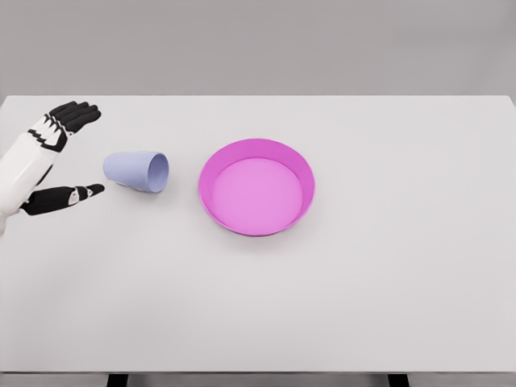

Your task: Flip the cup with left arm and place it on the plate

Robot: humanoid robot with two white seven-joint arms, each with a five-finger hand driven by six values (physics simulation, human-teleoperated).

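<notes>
left hand open beside a cup lying on its side

the cup [137, 171] is pale lavender blue and lies on its side on the white table [363, 290], left of the middle of the head view. its open mouth faces right, toward the plate, and its closed base faces left, toward the hand. the mouth shows as a pale oval with the inner wall visible.

the plate [257, 186] is bright magenta, round, with a raised rim and a lighter pink floor. it sits near the middle of the table, just to the right of the cup. the two are near each other but apart, with a narrow strip of table showing between the cup's mouth and the plate's left rim. nothing lies in the plate.

the left hand [58, 161] comes in from the left edge on a white forearm. its black fingers [74, 117] are spread wide, the upper group reaching up and to the right behind the cup's line, the thumb [68, 196] pointing right lower down. the cup's base sits toward the gap between fingers and thumb, but the hand does not touch it; bare table shows between the thumb tip and the cup. the hand holds nothing.
</notes>
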